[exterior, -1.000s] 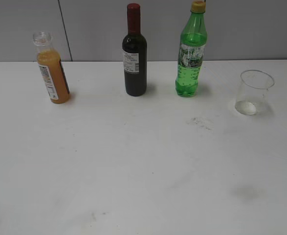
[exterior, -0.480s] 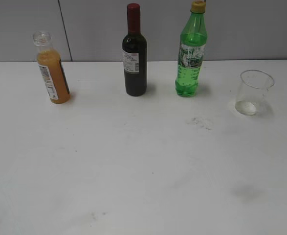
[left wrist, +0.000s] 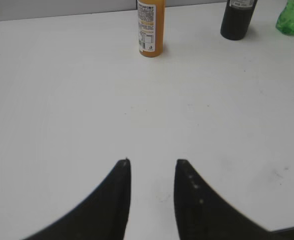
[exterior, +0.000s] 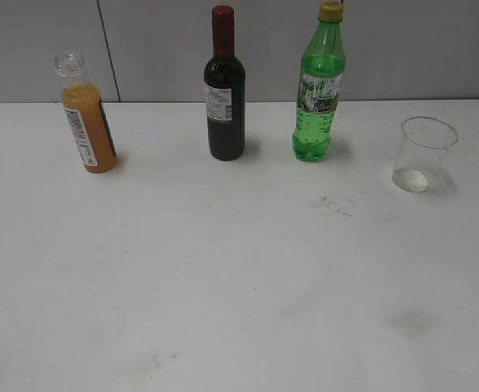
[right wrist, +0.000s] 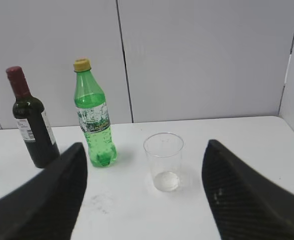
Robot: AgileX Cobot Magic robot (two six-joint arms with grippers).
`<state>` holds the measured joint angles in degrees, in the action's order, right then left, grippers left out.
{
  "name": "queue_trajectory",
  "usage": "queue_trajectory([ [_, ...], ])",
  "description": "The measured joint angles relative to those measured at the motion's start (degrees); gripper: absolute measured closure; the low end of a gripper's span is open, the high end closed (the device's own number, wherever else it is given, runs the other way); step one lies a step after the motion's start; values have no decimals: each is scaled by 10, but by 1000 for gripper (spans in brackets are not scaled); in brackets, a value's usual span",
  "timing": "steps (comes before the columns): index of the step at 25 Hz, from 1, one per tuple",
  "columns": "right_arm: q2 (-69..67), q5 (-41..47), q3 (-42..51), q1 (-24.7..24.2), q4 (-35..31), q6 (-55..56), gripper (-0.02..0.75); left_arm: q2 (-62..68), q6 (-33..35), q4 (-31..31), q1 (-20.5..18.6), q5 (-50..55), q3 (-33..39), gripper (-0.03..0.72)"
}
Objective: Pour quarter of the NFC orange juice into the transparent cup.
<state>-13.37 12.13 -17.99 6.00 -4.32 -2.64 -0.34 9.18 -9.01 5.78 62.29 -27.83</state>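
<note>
The NFC orange juice (exterior: 88, 122) stands uncapped at the back left of the white table; its lower part shows in the left wrist view (left wrist: 151, 27). The transparent cup (exterior: 423, 153) stands empty at the back right and shows in the right wrist view (right wrist: 164, 161). My left gripper (left wrist: 152, 162) is open and empty, well short of the juice bottle. My right gripper (right wrist: 144, 147) is open wide and empty, with the cup seen between its fingers, farther off. Neither gripper shows in the exterior view.
A dark wine bottle (exterior: 224, 90) and a green plastic bottle (exterior: 319, 86) stand between the juice and the cup at the back. A grey panel wall (exterior: 386, 49) rises behind the table. Faint smudges (exterior: 333, 202) mark the tabletop.
</note>
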Motion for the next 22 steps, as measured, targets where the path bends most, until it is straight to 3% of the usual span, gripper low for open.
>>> queue_trajectory([
  [10, -213, -155, 1, 0, 0, 1, 185, 0, 0, 0, 0, 0, 0, 452],
  [22, -483, -445, 1, 0, 0, 0, 185, 0, 0, 0, 0, 0, 0, 452],
])
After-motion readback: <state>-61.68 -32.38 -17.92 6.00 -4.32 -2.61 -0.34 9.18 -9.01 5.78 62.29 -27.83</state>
